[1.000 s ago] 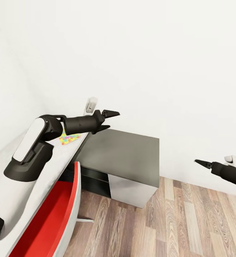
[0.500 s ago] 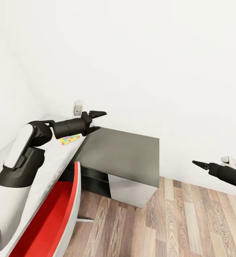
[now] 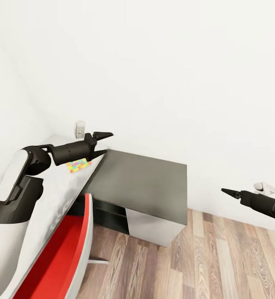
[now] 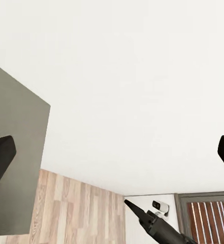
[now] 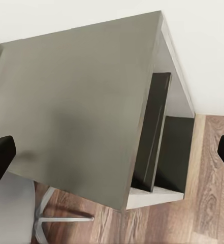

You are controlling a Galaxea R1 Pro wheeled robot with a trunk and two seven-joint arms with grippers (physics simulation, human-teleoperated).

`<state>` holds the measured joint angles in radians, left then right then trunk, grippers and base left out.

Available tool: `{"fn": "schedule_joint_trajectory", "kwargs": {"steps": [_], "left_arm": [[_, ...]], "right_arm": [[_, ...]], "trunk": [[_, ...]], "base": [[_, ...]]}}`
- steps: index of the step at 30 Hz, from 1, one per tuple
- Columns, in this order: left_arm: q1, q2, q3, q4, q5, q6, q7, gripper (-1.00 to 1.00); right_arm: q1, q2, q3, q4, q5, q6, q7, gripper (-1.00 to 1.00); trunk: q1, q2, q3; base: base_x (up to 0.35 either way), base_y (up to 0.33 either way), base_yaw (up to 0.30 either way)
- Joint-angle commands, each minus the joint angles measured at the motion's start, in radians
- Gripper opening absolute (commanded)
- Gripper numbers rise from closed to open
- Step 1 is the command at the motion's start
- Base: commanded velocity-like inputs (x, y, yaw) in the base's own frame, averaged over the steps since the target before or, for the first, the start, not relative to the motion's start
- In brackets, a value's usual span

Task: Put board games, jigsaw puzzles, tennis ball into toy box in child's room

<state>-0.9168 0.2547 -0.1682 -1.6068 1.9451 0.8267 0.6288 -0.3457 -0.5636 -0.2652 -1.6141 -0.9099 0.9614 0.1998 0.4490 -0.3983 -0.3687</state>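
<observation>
Table [image 3: 50,195]: pale top runs from 7 o'clock up toward 11 in the head view; dark side table [image 3: 141,178] joins it at centre.

Left arm reaches out along the table. Left gripper [image 3: 99,144] hangs at the table's far end, fingers spread wide, nothing between them.

Jigsaw [image 3: 78,165]: one thin multicoloured sheet flat on the pale top, just beside the left gripper, at its 7–8 o'clock and partly tucked under the forearm. Long axis runs roughly 8 to 2 o'clock. Left arm is by far the nearer.

Right gripper [image 3: 229,192] sits well apart at 3–4 o'clock, out over wood floor [image 3: 220,257]. In the right wrist view its fingers stand wide apart over the side table; empty.

Red chair [image 3: 60,257] pushed against the table edge at 7 o'clock.

Judgement: the gripper has overshot the sheet, so it needs to pull back and drop. The flat sheet will be awkward to pinch. Nothing stands on it.
</observation>
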Motion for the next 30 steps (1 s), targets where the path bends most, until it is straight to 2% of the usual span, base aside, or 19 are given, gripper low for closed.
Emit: {"fn": "schedule_joint_trajectory", "kwargs": {"steps": [1, 9, 22, 30], "left_arm": [[0.001, 0.002, 0.002, -0.001, 0.01, -0.001, 0.01, 1.0], [0.01, 0.008, 0.01, -0.001, 0.008, 0.002, 0.013, 1.0], [0.014, 0.01, 0.012, -0.001, 0.008, 0.003, 0.017, 1.0], [0.015, 0.013, 0.012, 0.0, 0.006, 0.003, 0.021, 1.0]], "right_arm": [[-0.001, 0.0, 0.0, 0.0, 0.009, 0.005, 0.01, 1.0], [-0.001, -0.001, 0.005, -0.001, 0.009, 0.005, 0.011, 1.0], [-0.001, -0.001, 0.006, -0.001, 0.009, 0.006, 0.012, 1.0], [-0.001, -0.001, 0.007, -0.001, 0.009, 0.007, 0.012, 1.0]], "trunk": [[0.001, -0.002, -0.002], [0.001, -0.002, -0.002], [0.001, -0.002, -0.002], [0.001, -0.002, -0.002]], "base": [[0.218, 0.0, 0.0], [0.095, 0.0, 0.0], [0.01, 0.0, 0.003], [0.002, 0.0, 0.133]]}}
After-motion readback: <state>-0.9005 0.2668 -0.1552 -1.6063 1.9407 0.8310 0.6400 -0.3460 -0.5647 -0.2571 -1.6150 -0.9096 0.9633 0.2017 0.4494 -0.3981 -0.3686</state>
